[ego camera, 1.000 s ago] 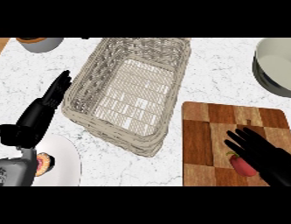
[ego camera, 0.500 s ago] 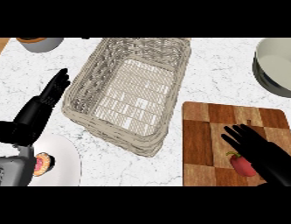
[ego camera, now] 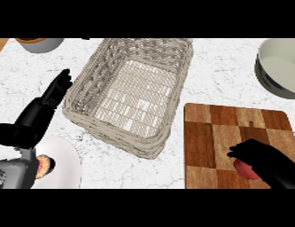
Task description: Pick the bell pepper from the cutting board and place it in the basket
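- The red bell pepper (ego camera: 244, 168) lies on the checkered wooden cutting board (ego camera: 222, 133), near the board's lower right part. Only a small red patch of it shows, because the black right hand (ego camera: 262, 158) covers most of it.
- The right hand sits on top of the pepper with its fingers bent down over it. It looks as though it is closing on the pepper, but I cannot tell whether the fingers fully wrap it or whether it has left the board.
- The pale woven wicker basket (ego camera: 87, 88) stands on the white marbled table (ego camera: 228, 84) just to the left of the board, its near corner close to the board's left edge. It is well within reach for a short carry.
- Judging by its kind, the pepper is light, hollow and fairly stiff. Its smooth, waxy skin can slide between fingers.
- The best hold is probably across the widest part of its body, thumb on one side and fingers on the other, rather than at the tapered end or the stem.
- Squeezing hard is not called for, since the walls may dent. A lobed shape also means it may roll when released.
- The basket's rim is raised, so the pepper must be lifted above it before moving left off the board.
- The black left hand (ego camera: 42, 108) rests left of the basket, on the far side from the board, with fingers straight and together, holding nothing.
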